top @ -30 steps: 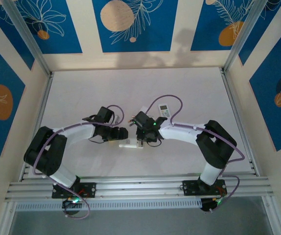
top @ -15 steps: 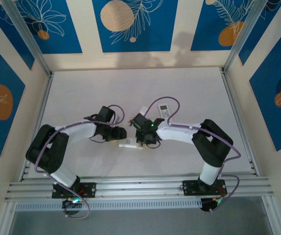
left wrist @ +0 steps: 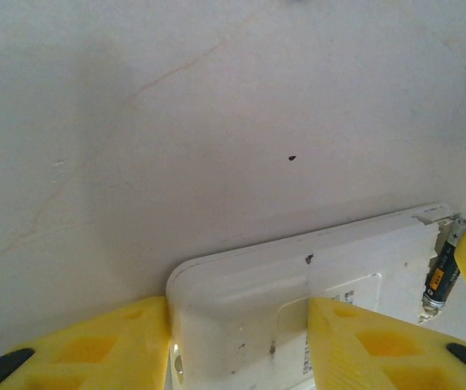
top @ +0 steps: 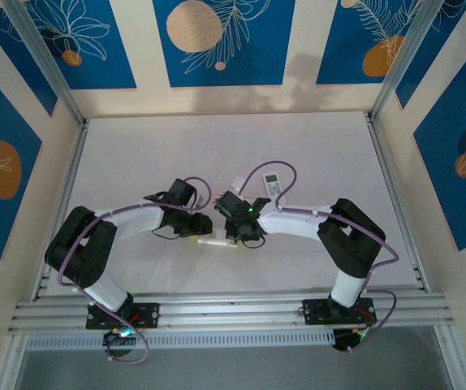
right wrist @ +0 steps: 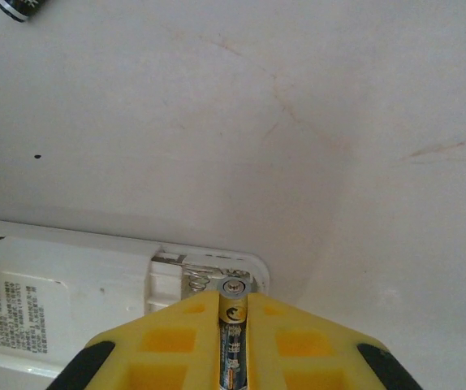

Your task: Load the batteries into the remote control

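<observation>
**Asker:** Bracing the remote, is that your left side's job?

**Me:** So I judge. My left jaws stand parted at the rounded end of the remote control (left wrist: 249, 292). One yellow finger (left wrist: 95, 349) is against its end and the other lies over its back. I cannot tell whether they pinch it. It lies back-up on the counter (left wrist: 217, 122). Further right, my right jaws are closed on one battery (right wrist: 233, 325), gripped along its length with its tip at the remote's open end.

**Asker:** What could go wrong from here?

**Me:** The cell is slim, round and smooth. If I push it against the spring (right wrist: 196, 282), it may slide back between my fingers or pop free and roll away. If it goes in tilted, its nose could catch on the wall. If my left side only rests there, the remote may skid under the push. I can't read which end leads, so it might go in the wrong way round.

**Asker:** And what is in the holder?

**Me:** The battery compartment (right wrist: 168, 272) is uncovered. I can make out the spring and the tip of my battery just beside it. My own fingers hide whether another cell already lies inside. A loose battery (right wrist: 20, 6) lies on the counter beyond, and a second remote (top: 272, 184) sits apart, off to the right.
</observation>
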`<move>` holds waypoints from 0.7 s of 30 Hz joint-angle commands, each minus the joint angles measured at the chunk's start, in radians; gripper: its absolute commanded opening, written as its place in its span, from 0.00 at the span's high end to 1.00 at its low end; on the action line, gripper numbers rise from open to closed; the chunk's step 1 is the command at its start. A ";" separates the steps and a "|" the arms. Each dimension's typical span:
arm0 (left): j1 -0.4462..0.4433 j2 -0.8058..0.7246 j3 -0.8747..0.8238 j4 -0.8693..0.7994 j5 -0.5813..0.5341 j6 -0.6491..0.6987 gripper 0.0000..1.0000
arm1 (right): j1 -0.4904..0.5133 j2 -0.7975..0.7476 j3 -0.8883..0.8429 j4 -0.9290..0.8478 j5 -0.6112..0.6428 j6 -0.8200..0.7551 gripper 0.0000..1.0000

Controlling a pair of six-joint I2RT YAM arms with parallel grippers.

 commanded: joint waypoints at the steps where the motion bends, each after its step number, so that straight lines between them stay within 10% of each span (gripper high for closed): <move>1: -0.034 0.007 -0.036 -0.033 0.028 -0.027 0.55 | 0.011 0.038 -0.006 -0.114 0.010 0.021 0.85; 21: -0.036 -0.024 -0.038 -0.030 -0.018 -0.046 0.54 | 0.034 0.061 0.011 -0.099 -0.029 -0.049 0.84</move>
